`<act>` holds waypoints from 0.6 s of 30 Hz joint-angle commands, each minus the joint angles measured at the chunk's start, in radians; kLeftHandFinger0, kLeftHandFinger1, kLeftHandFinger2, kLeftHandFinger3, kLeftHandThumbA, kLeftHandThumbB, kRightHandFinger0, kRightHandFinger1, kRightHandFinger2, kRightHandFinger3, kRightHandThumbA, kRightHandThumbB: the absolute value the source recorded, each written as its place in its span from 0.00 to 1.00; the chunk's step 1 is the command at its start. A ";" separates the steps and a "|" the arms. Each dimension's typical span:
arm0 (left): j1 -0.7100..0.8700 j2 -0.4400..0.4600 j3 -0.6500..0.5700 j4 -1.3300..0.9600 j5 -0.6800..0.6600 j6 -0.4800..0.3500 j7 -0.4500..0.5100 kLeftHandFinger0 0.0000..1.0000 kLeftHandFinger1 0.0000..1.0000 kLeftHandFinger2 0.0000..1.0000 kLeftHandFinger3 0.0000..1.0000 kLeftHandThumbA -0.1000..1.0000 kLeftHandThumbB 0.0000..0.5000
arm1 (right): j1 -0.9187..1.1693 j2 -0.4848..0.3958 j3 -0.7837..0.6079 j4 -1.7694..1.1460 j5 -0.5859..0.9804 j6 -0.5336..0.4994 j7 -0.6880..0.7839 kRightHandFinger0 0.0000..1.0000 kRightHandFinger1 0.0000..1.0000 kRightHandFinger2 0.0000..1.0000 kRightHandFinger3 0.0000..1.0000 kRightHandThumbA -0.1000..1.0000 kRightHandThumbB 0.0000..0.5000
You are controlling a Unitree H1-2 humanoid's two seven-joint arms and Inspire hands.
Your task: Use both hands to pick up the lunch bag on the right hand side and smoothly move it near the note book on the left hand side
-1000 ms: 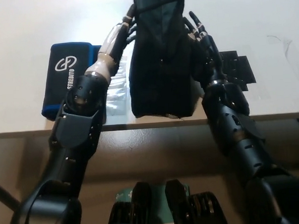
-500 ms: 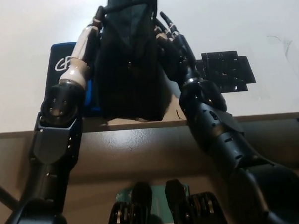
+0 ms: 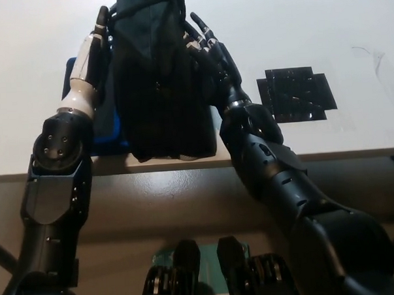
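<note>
White tabletop [image 3: 322,24] fills the top of the view, its wood-toned front edge running across the middle. Dark lunch bag [image 3: 158,90] sits upright in the centre-left, squeezed between both hands, its base down near the table's front edge; can't tell if the base is touching the surface or just off it. Left hand [image 3: 103,24] is pressed flat vs the bag's left side up near the top, its fingers mostly hidden behind the bag but its white back & thumb in view, gripping from that side. Right hand [image 3: 205,46] presses the bag's right side, fingers [image 3: 198,26] spread and pointing up along the fabric. So both hands are clamped on the bag, one per side. Blue-and-black soft pad [image 3: 108,128] lies flat on the table just left of the bag, mostly covered by the left arm & the bag; only a blue strip shows. Black tape patch [image 3: 296,94] is stuck on the tabletop to the right, well apart from the bag.
</note>
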 commanded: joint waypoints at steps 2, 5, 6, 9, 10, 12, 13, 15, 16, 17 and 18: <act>-0.024 0.058 -0.025 -0.033 0.019 -0.010 -0.017 1.00 1.00 1.00 1.00 1.00 0.49 | -0.035 -0.021 0.066 -0.028 -0.109 -0.132 -0.043 1.00 1.00 1.00 1.00 1.00 0.46; -0.004 0.095 -0.054 -0.050 0.064 -0.011 -0.013 1.00 1.00 1.00 1.00 1.00 0.55 | 0.009 -0.061 0.109 -0.104 -0.185 -0.145 -0.091 1.00 1.00 1.00 1.00 1.00 0.45; 0.006 0.113 -0.064 -0.062 0.070 0.004 -0.023 1.00 1.00 1.00 1.00 1.00 0.64 | 0.034 -0.083 0.123 -0.153 -0.218 -0.145 -0.113 1.00 1.00 1.00 1.00 1.00 0.51; 0.034 0.142 -0.080 -0.114 0.077 0.026 -0.033 1.00 1.00 1.00 1.00 1.00 0.62 | 0.080 -0.120 0.132 -0.244 -0.223 -0.145 -0.117 1.00 1.00 1.00 1.00 1.00 0.62; 0.044 0.152 -0.085 -0.129 0.081 0.029 -0.035 1.00 1.00 1.00 1.00 1.00 0.63 | 0.103 -0.136 0.138 -0.290 -0.232 -0.140 -0.118 1.00 1.00 1.00 1.00 1.00 0.63; 0.056 0.166 -0.091 -0.147 0.083 0.033 -0.039 1.00 1.00 1.00 1.00 1.00 0.65 | 0.142 -0.159 0.145 -0.371 -0.248 -0.117 -0.124 1.00 1.00 1.00 1.00 1.00 0.61; 0.063 0.172 -0.094 -0.157 0.085 0.027 -0.040 1.00 1.00 1.00 1.00 1.00 0.63 | 0.166 -0.170 0.147 -0.423 -0.251 -0.098 -0.120 1.00 1.00 1.00 1.00 1.00 0.60; 0.078 0.181 -0.096 -0.187 0.082 0.034 -0.049 1.00 1.00 1.00 1.00 1.00 0.62 | 0.213 -0.182 0.132 -0.521 -0.222 -0.064 -0.106 1.00 1.00 1.00 1.00 1.00 0.62; 0.081 0.183 -0.096 -0.193 0.081 0.036 -0.050 1.00 1.00 1.00 1.00 1.00 0.62 | 0.221 -0.185 0.131 -0.537 -0.217 -0.057 -0.102 1.00 1.00 1.00 1.00 1.00 0.63; 0.092 0.186 -0.094 -0.208 0.078 0.037 -0.054 1.00 1.00 1.00 1.00 1.00 0.60 | 0.244 -0.196 0.130 -0.583 -0.207 -0.035 -0.091 1.00 1.00 1.00 1.00 1.00 0.65; 0.099 0.188 -0.094 -0.220 0.077 0.040 -0.056 1.00 1.00 1.00 1.00 1.00 0.60 | 0.258 -0.202 0.129 -0.608 -0.201 -0.024 -0.087 1.00 1.00 1.00 1.00 1.00 0.66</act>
